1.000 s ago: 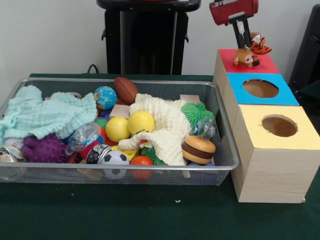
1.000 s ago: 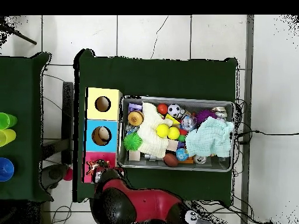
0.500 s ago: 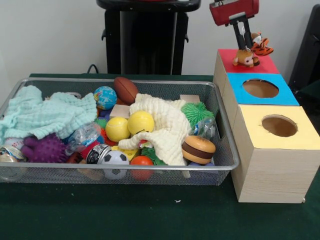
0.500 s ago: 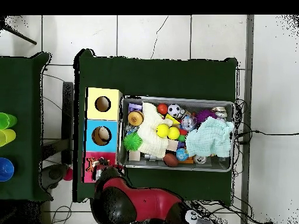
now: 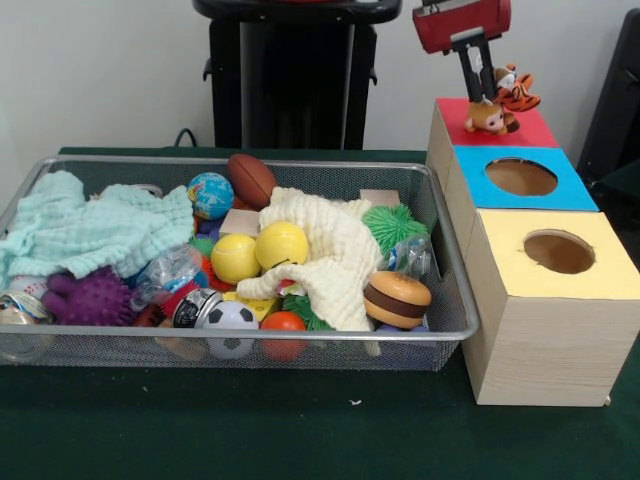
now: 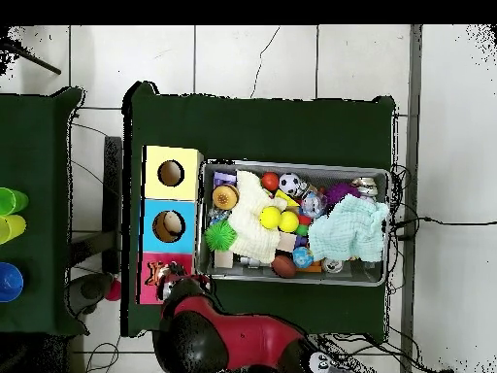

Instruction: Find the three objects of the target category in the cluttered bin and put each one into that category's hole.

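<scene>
Over the red-faced box [image 5: 535,128], gripper [image 5: 478,88] has shifted slightly sideways from a second ago with the tan-brown plush [image 5: 489,117] at its tips, grip state unclear, tiger plush [image 5: 516,87] just behind, so neither toy looks dropped into the hole yet.

At center frame a cream cloth [image 5: 325,255] lies beside 2 yellow balls [image 5: 258,252]. A mint cloth [image 5: 90,228] fills the left, with a purple spiky ball [image 5: 90,297] below it. A toy burger [image 5: 396,299] sits lower right of center, a brown football [image 5: 251,178] at upper center, beside a globe ball [image 5: 210,194]. A soccer ball [image 5: 231,327] lies bottom center.
</scene>
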